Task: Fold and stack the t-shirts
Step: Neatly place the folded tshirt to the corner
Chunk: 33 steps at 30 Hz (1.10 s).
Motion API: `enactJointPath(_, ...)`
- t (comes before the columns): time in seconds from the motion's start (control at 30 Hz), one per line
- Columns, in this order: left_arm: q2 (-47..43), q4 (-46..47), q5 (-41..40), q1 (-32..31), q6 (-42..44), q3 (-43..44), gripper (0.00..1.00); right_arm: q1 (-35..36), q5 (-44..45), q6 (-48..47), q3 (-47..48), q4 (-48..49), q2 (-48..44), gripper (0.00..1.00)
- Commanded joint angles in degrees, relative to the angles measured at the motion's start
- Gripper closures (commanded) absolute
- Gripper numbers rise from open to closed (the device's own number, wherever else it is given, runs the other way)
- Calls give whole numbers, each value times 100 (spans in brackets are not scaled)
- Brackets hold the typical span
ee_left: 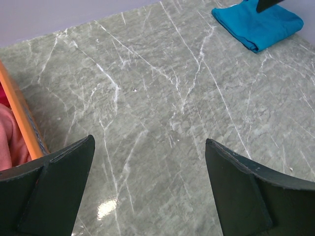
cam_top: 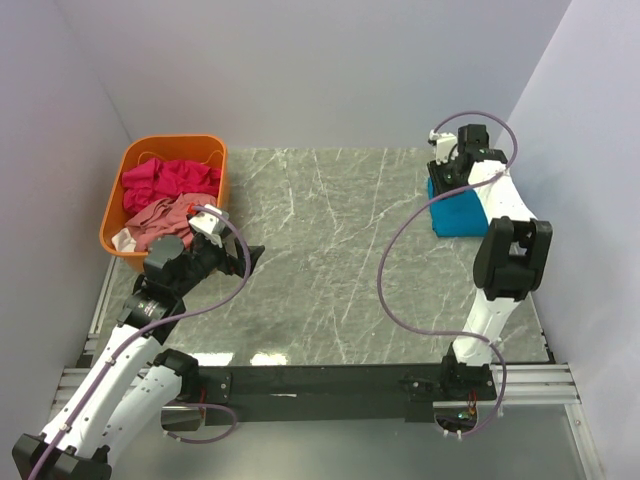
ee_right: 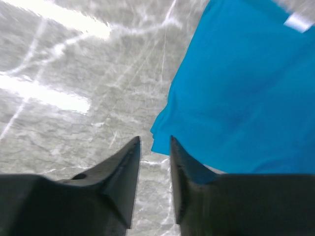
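A folded teal-blue t-shirt (cam_top: 460, 213) lies at the table's far right; it also shows in the left wrist view (ee_left: 258, 27) and the right wrist view (ee_right: 246, 88). A magenta-pink t-shirt (cam_top: 170, 178) and a dusty salmon-pink t-shirt (cam_top: 160, 218) lie crumpled in the orange basket (cam_top: 175, 143). My left gripper (cam_top: 245, 258) is wide open and empty (ee_left: 150, 142) over bare table just right of the basket. My right gripper (cam_top: 438, 183) hangs just above the teal shirt's near-left corner, its jaws only a narrow gap apart (ee_right: 155, 140) with nothing between them.
The basket's orange rim (ee_left: 22, 113) and a bit of salmon cloth (ee_left: 7, 137) show at the left edge of the left wrist view. Grey marble tabletop (cam_top: 330, 250) spans between basket and teal shirt. White walls enclose the table on three sides.
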Motion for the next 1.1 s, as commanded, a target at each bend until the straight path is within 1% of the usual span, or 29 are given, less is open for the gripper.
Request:
enactJointPath(0.0,-106,143,145,-3,75,-20,1,-76,-225,39,-159,-156,410,64)
enactJointPath(0.13,-115,143,162,-3,75,-20,1,-111,-41,92,-185,-15,735,69)
enactJointPath(0.17,-115,151,162,-3,84,-20,0,-128,21,109,-176,11,866,72)
enactJointPath(0.23,-106,151,162,-3,84,-20,1,-198,91,127,-168,37,972,73)
enactJointPath(0.33,-89,151,163,-3,93,-20,1,-295,136,83,-185,11,1183,81)
enactJointPath(0.5,-62,160,189,-3,84,-28,0,-409,66,-31,-589,64,1087,83)
enactJointPath(0.67,-45,143,206,-3,84,-11,1,-445,-321,-128,-861,12,938,83)
enactJointPath(0.8,-62,151,171,-3,84,-28,1,-454,-567,-216,-985,3,570,82)
enactJointPath(0.87,-62,143,154,6,84,-20,0,-454,-672,-286,-1063,-33,192,81)
enactJointPath(1.0,-124,151,5,-3,14,-11,1,-427,-857,-409,-1248,-94,-625,75)
enactJointPath(1.07,-176,186,-101,-3,-100,-11,0,-419,-1006,-444,-1458,-51,-1205,70)
